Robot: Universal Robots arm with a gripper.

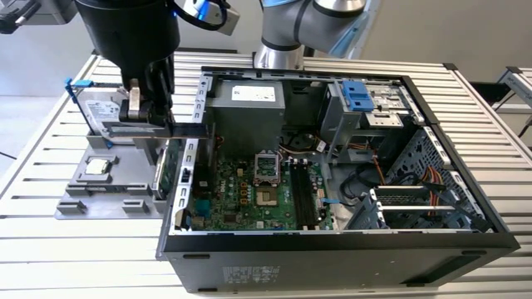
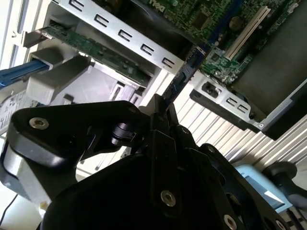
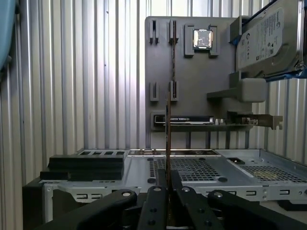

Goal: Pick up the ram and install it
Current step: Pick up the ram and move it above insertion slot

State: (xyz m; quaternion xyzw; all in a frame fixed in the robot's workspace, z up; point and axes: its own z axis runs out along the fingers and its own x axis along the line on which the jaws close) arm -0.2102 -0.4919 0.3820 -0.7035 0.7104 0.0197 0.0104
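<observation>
My gripper [image 1: 146,121] hangs over the gap between the grey parts tray [image 1: 99,199] and the open computer case [image 1: 332,249], at the exterior view's left. It is shut on the ram [image 1: 191,129], a thin dark stick lying level above the case's side wall. In the second wrist view the ram [image 2: 184,76] runs greenish-blue from the gripper [image 2: 163,108] toward the case. In the first wrist view the ram [image 3: 168,134] shows edge-on above the gripper [image 3: 168,187]. The motherboard's long dark memory slots [image 1: 303,196] lie inside the case, apart from the ram.
On the tray stand a silver hard drive [image 1: 99,112] with blue clips, a processor chip [image 1: 98,167] and a green expansion card [image 1: 171,168]. The case holds a power supply [image 1: 249,106], a drive cage [image 1: 365,103] and cables. The slatted metal table [image 1: 66,261] surrounds it all.
</observation>
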